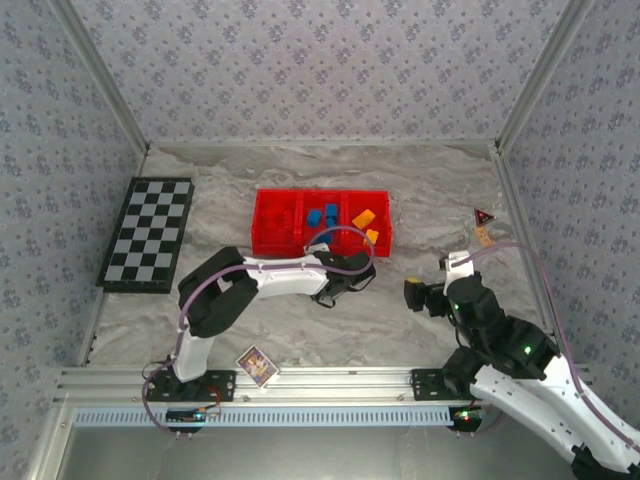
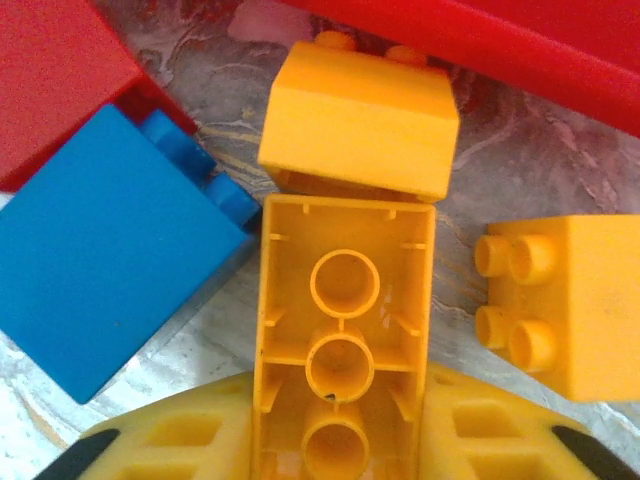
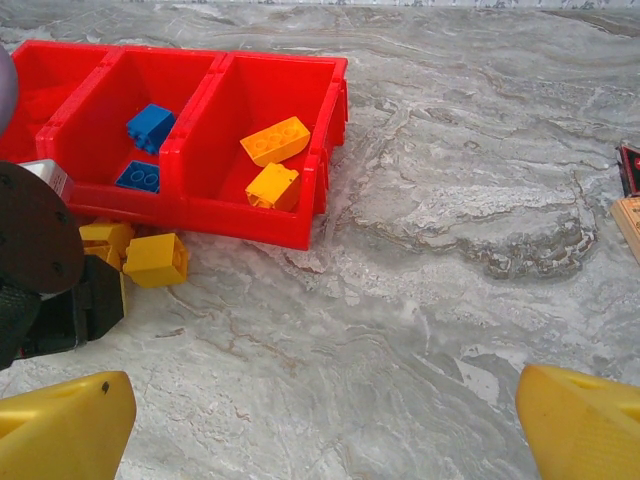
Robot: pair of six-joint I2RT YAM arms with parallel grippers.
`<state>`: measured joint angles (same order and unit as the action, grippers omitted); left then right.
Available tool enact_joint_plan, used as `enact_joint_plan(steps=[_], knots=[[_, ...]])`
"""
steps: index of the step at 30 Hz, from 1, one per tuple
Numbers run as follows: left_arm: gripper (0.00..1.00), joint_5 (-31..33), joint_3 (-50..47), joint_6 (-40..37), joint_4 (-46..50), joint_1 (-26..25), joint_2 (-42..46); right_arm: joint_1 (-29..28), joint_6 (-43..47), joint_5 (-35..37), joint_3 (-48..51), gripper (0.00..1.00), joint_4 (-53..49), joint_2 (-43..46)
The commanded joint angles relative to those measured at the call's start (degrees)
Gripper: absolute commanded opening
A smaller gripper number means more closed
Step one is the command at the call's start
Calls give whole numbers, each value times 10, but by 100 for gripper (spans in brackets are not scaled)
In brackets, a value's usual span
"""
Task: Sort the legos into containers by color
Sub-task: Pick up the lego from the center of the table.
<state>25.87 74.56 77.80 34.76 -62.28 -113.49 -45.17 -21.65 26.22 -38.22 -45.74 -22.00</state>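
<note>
Left gripper (image 2: 340, 440): my fingers (image 2: 150, 445) are pinched on the long sides of a yellow brick (image 2: 345, 300), its hollow underside facing the wrist camera. It's out on the table (image 3: 420, 300), just in front of the near wall of the tray (image 1: 262, 240), not in any compartment. Can't tell if it's lifted or resting.

Around it:
- second yellow brick (image 2: 360, 120) touching its far end
- blue brick (image 2: 100, 270) right against its left side
- third yellow brick (image 2: 565, 305) just to the right, a gap between, studs pointing toward the held one
- red block (image 2: 55, 90) at upper left; brick or tray, can't tell

Right gripper (image 3: 320, 420): fingers spread wide, nothing between them, over bare table right of the tray and well apart from it.

Tray contents from the right wrist: right compartment has two yellow pieces (image 3: 275, 140) (image 3: 272, 186), middle compartment has at least three blue pieces (image 3: 150, 125) (image 3: 137, 176). Left compartment is partly blocked by my left arm, so I can't tell its contents.
</note>
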Motion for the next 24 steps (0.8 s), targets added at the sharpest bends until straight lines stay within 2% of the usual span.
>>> enact_joint_plan(steps=[1,7,13,18,24], knots=[[22,7,-33,-22,-34,15,11,-5,-8,18,-7,100,-14,7],[16,52,-94,-53,-57,-14,112,-8,-9,22,-8,100,-15,7],[15,69,-83,-154,-59,-29,187,-9,-16,39,-12,100,-21,12],[14,63,-17,-251,-68,-19,178,-8,-25,62,-12,100,-26,39],[16,29,91,-325,-71,25,104,-10,-42,104,-12,100,-41,88]])
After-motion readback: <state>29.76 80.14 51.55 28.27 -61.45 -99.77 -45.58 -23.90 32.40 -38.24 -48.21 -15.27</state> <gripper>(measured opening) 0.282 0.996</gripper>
